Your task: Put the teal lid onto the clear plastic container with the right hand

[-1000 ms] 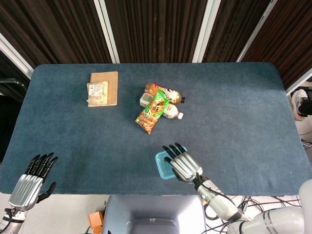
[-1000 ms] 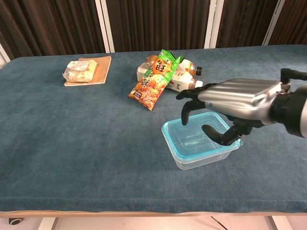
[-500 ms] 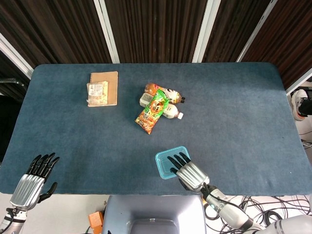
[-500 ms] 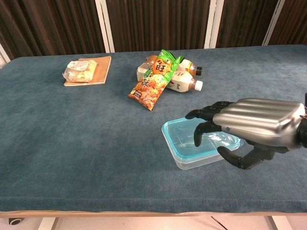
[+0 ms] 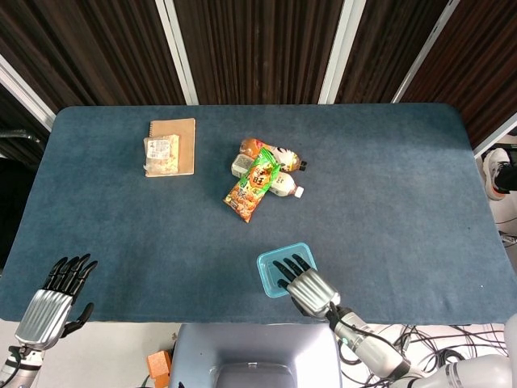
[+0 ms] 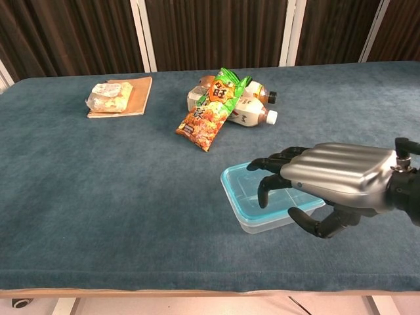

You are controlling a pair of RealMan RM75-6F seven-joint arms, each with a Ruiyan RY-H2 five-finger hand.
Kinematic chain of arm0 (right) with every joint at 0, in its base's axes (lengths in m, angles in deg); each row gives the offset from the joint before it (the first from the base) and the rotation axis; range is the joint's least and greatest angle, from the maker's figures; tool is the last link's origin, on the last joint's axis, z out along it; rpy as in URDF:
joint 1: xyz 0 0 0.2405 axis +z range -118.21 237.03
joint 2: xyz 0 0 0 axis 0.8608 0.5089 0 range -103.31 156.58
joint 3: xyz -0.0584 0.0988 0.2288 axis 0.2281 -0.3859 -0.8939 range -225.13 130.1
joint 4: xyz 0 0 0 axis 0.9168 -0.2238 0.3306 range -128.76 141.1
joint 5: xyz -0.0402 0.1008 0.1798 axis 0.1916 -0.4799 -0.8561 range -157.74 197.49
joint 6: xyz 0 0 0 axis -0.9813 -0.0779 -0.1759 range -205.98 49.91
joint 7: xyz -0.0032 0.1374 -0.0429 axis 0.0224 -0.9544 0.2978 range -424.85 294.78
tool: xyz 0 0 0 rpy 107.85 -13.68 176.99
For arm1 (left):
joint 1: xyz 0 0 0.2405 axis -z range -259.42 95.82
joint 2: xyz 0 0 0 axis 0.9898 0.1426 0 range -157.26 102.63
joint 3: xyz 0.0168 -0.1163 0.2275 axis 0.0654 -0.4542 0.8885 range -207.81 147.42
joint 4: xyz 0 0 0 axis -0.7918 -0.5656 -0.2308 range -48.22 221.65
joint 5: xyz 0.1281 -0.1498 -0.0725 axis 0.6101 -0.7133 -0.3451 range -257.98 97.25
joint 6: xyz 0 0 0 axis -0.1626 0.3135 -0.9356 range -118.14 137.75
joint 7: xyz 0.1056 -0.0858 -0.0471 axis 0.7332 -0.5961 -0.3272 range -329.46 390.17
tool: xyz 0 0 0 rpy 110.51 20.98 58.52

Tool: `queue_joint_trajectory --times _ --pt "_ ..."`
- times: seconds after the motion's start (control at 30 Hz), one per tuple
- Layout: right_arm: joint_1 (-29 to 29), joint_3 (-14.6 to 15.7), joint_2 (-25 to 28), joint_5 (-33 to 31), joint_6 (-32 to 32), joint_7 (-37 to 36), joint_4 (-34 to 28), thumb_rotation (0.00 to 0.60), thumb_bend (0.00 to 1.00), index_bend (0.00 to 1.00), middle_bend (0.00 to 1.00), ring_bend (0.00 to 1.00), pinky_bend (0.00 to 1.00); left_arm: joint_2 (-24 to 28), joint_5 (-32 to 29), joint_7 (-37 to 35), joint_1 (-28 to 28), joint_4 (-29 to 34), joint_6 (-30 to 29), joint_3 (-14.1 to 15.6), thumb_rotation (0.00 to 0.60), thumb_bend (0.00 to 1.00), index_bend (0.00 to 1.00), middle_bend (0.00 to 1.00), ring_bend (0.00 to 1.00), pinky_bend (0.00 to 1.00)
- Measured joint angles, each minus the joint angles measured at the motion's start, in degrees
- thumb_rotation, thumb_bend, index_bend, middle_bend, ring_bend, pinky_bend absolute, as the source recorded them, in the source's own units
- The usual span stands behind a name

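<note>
Teal lid (image 6: 237, 191) sits on the clear plastic container (image 6: 262, 223) near the table's (image 5: 121, 234) front edge, open cloth to its left. Right hand (image 6: 328, 180) hovers over it, fingers spread, holding nothing, hiding its right half. Left hand (image 5: 52, 303) hangs open off the table's corner.

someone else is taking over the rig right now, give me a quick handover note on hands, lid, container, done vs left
Right hand: over the near right part of the clear plastic container, fingers spread, holding nothing visible.
Left hand: off the near left table edge, open, idle.
Teal lid: sits on top of the container, near the front edge of the table; its rim lines up with the container's all round where visible.
Done: the lid is placed.
Left: probably check that it is pressed down at the corner hidden by the hand, then pull the right hand clear.
</note>
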Motion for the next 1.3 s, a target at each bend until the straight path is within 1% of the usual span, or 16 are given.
queue_joint_trajectory --times 1.0,1.13,1.23,1.3 --pt "-1.22 -0.48 -2.26 -0.01 1.9 -0.06 4.06 0.6 0.63 0.31 0.0 0.0 0.0 0.19 -0.56 0.29 0.23 0.39 1.11 0.07 0.6 0.39 0.0 0.0 0.01 0.03" --pt "-1.38 -0.77 -1.99 0.74 1.92 -0.9 3.63 0.6 0.63 0.31 0.0 0.0 0.0 0.23 -0.64 0.2 0.19 0.37 1.0 0.02 0.6 0.39 0.0 0.0 0.01 0.03" --pt "-1.79 -0.99 -0.82 2.94 1.04 -2.08 2.22 0.6 0.63 0.27 0.0 0.0 0.0 0.29 -0.74 0.03 0.1 0.33 0.87 -0.02 0.6 0.39 0.0 0.0 0.01 0.03" --pt "-2.36 -0.98 0.46 5.22 -0.12 -3.07 1.05 0.6 0.63 0.2 0.0 0.0 0.0 0.35 -0.81 -0.04 0.05 0.3 0.79 -0.04 0.6 0.39 0.0 0.0 0.01 0.03"
